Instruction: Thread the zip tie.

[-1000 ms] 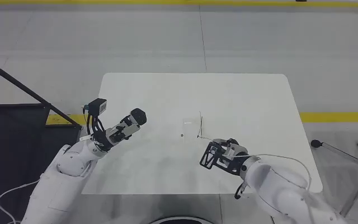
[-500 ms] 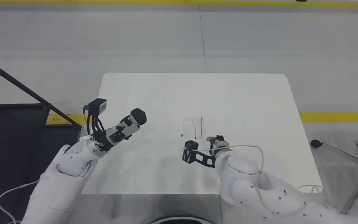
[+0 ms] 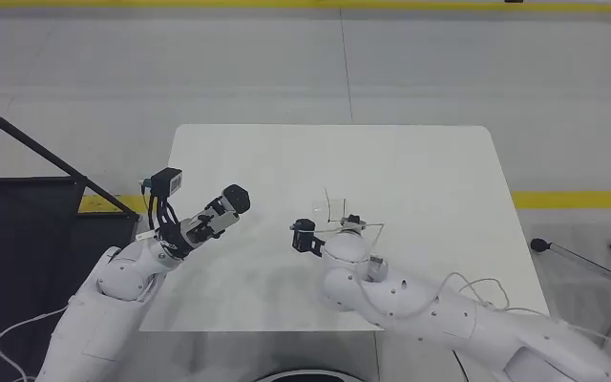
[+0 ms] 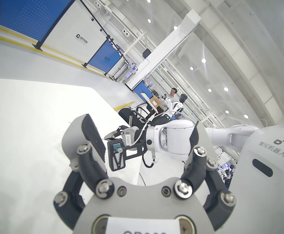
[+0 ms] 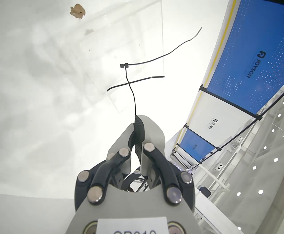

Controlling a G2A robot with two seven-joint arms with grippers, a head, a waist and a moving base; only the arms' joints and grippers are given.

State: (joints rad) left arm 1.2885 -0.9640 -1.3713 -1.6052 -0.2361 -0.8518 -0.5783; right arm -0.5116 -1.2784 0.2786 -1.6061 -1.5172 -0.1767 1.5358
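Note:
A thin black zip tie (image 5: 133,97) rises from the tips of my right gripper (image 5: 136,118), which is shut on one end of it. The strap runs to the small square head (image 5: 123,65), and a second strand (image 5: 168,53) leaves the head sideways. In the top view the zip tie (image 3: 326,202) stands above the table's middle, at the right gripper (image 3: 331,227). My left gripper (image 4: 144,137) hangs open and empty over the table's left part, and also appears in the top view (image 3: 234,199). The right gripper (image 4: 111,135) shows beyond it, apart.
A clear flat plate (image 5: 124,39) lies on the white table (image 3: 430,172) under the tie, with a small brown bit (image 5: 77,10) at its far side. A dark strip (image 5: 142,79) crosses below the head; tie or shadow, I cannot tell.
The right arm has swung left from the table's front right toward the middle, carrying the zip tie so it now stands up over the plate. The left arm has not moved.

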